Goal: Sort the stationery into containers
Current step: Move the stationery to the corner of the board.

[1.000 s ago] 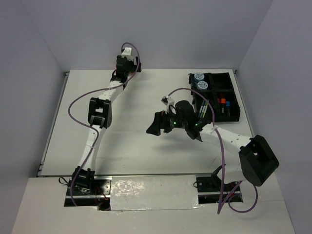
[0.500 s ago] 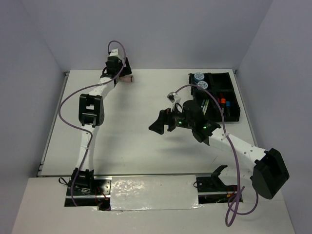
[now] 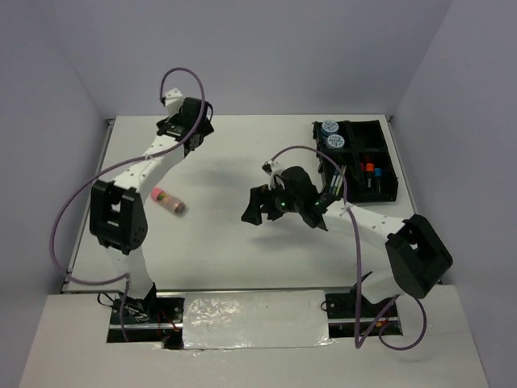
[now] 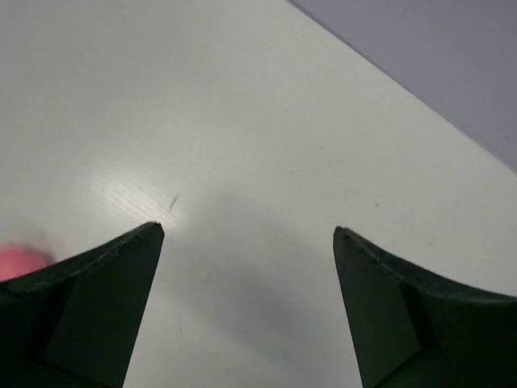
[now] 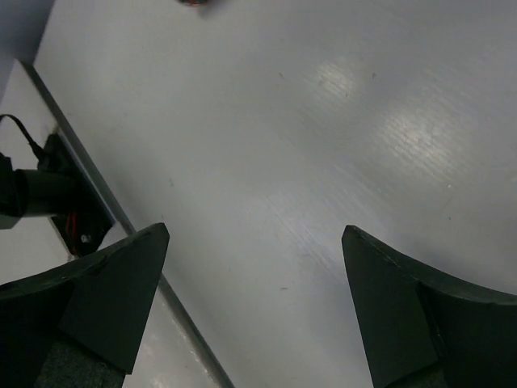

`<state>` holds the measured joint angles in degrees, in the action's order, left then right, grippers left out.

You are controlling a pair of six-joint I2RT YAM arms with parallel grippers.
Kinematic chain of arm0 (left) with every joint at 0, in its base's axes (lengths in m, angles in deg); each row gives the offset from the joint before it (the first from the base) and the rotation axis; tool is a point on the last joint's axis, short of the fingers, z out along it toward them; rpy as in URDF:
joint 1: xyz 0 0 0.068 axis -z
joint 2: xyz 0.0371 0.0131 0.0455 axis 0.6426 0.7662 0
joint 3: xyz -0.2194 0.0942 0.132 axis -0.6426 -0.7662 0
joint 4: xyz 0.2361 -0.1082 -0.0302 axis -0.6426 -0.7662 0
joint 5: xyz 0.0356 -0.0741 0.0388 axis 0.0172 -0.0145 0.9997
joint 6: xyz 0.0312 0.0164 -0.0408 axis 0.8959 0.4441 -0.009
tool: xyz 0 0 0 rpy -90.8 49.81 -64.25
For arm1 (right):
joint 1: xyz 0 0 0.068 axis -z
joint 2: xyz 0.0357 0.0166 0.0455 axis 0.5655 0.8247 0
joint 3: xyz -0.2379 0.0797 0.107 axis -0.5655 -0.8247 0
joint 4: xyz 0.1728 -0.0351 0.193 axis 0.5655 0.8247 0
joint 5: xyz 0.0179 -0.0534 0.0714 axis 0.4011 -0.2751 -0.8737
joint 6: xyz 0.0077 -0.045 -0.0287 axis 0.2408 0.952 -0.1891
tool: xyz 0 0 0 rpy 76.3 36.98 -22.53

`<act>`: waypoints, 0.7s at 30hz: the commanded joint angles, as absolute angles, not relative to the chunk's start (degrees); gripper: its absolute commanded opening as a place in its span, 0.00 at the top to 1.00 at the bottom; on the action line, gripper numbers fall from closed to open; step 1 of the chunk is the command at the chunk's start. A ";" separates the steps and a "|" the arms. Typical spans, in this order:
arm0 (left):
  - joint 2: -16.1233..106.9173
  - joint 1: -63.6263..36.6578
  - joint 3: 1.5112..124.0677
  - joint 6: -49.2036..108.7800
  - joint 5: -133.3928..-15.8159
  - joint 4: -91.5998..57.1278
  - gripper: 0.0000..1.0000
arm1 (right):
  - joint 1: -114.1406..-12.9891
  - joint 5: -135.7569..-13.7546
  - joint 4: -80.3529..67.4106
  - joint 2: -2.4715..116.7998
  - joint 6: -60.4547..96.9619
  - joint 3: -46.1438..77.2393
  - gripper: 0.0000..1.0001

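The pink bottle (image 3: 168, 200) lies on its side on the white table (image 3: 218, 242), left of centre and blurred. My left gripper (image 3: 192, 129) is open and empty near the table's far edge, well apart from the bottle. In the left wrist view the gripper (image 4: 249, 230) shows bare table between its fingers, with a pink blur (image 4: 16, 260) at the left edge. My right gripper (image 3: 253, 208) hovers open and empty over mid-table, and its wrist view (image 5: 254, 230) shows only table between its fingers. The black organiser tray (image 3: 386, 166) at the far right holds two patterned tubs (image 3: 332, 135), highlighters (image 3: 367, 171) and pale pens (image 3: 335, 182).
The right wrist view shows the table's edge rail (image 5: 81, 162) and an arm base with a cable (image 5: 32, 190) at the left. A small reddish blob (image 5: 194, 2) sits cut off at its top edge. Walls close in the table on three sides.
The left arm has swung left along the far edge. The pink bottle, beside the left gripper half a second ago, now lies at the table's mid-left. The right gripper shifted slightly.
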<state>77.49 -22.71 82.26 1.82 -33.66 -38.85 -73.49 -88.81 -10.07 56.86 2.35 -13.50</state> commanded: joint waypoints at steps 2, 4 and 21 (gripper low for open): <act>71.16 -15.65 87.82 -51.49 -7.89 -96.56 0.01 | -75.22 -88.65 -11.29 60.36 2.30 -8.33 0.04; 62.75 -14.50 77.42 -55.64 -12.01 -96.09 0.01 | -75.39 -89.26 -9.01 62.91 2.92 -5.61 0.04; 47.78 -25.83 50.48 -7.51 -35.31 -50.37 0.02 | -78.47 -87.86 -7.51 54.30 4.68 -7.88 0.03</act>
<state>47.59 -25.83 50.48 -12.52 -33.11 -55.11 -78.38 -89.20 -7.43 54.50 3.72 -8.01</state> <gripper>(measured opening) 0.973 0.975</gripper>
